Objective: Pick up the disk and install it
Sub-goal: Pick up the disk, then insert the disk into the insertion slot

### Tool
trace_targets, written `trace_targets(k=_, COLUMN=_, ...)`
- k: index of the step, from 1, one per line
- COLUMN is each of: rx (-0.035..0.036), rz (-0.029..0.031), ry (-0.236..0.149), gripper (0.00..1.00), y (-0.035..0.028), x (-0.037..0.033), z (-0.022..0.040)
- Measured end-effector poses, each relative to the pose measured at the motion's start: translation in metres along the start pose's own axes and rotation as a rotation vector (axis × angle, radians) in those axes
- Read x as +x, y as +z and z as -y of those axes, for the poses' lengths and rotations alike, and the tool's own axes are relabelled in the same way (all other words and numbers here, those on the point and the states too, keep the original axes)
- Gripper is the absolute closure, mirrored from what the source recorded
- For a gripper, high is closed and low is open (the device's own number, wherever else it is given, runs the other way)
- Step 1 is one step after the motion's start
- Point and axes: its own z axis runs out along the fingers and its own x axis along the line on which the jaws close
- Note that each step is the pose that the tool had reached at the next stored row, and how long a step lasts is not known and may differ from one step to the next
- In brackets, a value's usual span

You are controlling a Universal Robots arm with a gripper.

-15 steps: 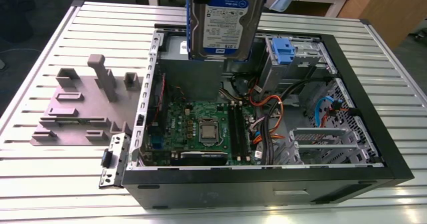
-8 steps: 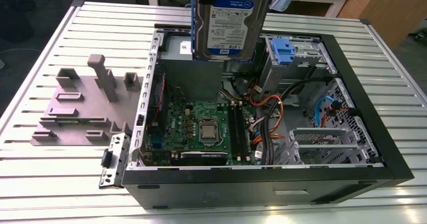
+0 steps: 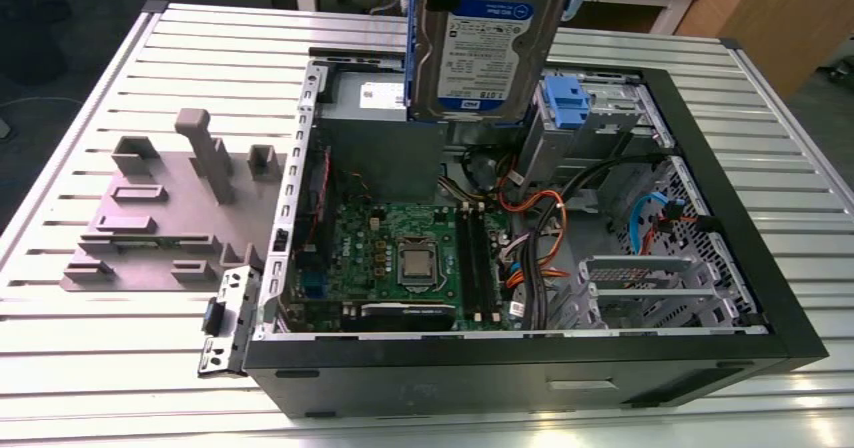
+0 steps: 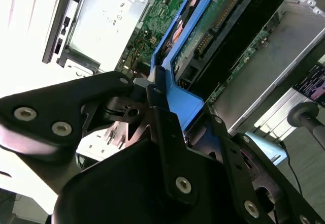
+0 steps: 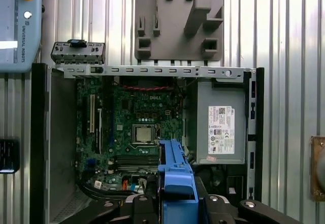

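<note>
Your pincer [image 4: 170,102] is clamped on the disk [image 3: 481,43]. Its matte black fingers [image 4: 165,132] press the smooth blue plastic rail at the drive's end. The disk hangs upright below the pincer, over the open black computer case [image 3: 534,373].

The exterior view gives you the disk's label face: flat silver-grey metal under a white-and-blue sticker, with the blue rails running up both edges. The second wrist view gives you the other face, a green circuit board with a row of connector pins.

In the first wrist view you look down along the blue rail. Directly beneath the pincer are the green motherboard [image 5: 137,117], with its square socket, and a plain grey metal box [image 5: 218,117] bearing a white sticker.

A bare blue clip [image 3: 563,103] sits in the case just beside the hanging disk. Beyond the case a grey moulded fixture block [image 3: 160,218] rests on the ribbed aluminium table [image 3: 747,118].
</note>
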Motion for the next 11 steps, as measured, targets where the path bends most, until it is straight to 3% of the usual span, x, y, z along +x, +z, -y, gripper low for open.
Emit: trace_targets(k=11, rx=0.0000, rz=0.0001, ry=0.000, gripper=0.64, y=0.0000, x=0.0016, z=0.0018)
